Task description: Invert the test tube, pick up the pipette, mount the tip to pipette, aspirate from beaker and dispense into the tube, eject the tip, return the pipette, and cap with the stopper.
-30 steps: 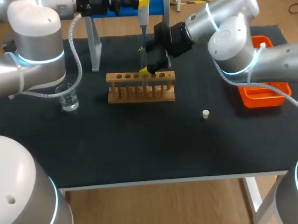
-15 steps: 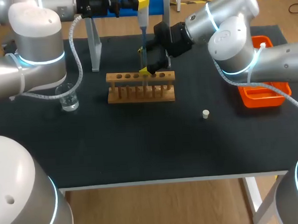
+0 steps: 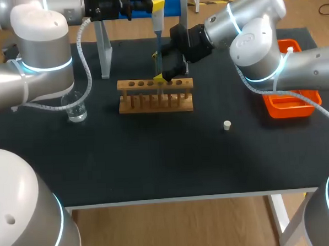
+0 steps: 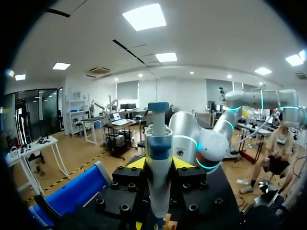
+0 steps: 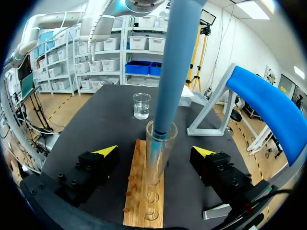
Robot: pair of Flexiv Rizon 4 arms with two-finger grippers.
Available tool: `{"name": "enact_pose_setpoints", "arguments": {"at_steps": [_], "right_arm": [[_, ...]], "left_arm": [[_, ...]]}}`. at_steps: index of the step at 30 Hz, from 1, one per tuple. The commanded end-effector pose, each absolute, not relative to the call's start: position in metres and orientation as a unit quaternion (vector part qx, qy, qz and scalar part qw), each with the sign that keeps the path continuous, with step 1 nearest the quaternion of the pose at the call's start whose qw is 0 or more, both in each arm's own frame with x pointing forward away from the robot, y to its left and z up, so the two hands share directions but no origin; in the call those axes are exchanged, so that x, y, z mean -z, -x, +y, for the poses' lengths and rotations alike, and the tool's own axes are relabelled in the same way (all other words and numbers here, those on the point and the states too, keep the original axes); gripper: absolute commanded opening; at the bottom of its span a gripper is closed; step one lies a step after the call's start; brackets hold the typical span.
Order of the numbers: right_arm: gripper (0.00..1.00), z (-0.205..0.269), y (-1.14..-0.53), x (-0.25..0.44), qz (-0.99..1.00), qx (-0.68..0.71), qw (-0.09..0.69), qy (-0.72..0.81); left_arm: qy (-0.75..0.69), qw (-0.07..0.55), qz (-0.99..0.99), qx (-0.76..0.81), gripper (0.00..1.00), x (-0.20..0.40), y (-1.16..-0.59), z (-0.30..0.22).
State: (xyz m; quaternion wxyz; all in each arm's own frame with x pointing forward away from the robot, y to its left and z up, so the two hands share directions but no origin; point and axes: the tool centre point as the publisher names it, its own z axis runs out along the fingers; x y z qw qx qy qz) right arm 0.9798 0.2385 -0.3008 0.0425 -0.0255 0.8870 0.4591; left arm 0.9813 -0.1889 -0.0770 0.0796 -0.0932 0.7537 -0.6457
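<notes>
A: What stands on the black table (image 3: 155,162)?
B: A wooden rack (image 3: 155,96), in the middle. Above it the left gripper (image 4: 159,164) clamps the pipette (image 4: 158,143) upright from both sides. The beaker (image 3: 75,108) stands left of the rack.
A: And the right gripper (image 5: 154,152)?
B: Its fingers are wide apart, with the test tube (image 5: 160,132) between them untouched, standing in the rack. The tip (image 5: 175,57) reaches into the tube. The stopper (image 3: 227,125) lies right of the rack

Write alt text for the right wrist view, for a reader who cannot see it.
A blue-grey plastic pipette dips its tip into a clear glass test tube standing upright in a wooden rack, between the open yellow-tipped fingers of the right gripper. Beyond the rack, a clear glass beaker stands on the black table.
</notes>
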Motion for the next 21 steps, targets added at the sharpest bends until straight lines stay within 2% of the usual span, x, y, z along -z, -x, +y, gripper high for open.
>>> {"name": "enact_pose_setpoints", "arguments": {"at_steps": [1,21], "right_arm": [[1.0,0.2377,-0.9803,0.2996,0.888,-0.458,0.04,0.026],[1.0,0.2377,-0.9803,0.2996,0.888,-0.458,0.04,0.026]], "left_arm": [[0.094,0.08,0.753,0.646,0.0,0.0792,-0.9831,-0.1905],[0.093,0.079,0.756,0.643,0.0,0.0797,-0.9826,-0.1903]]}}
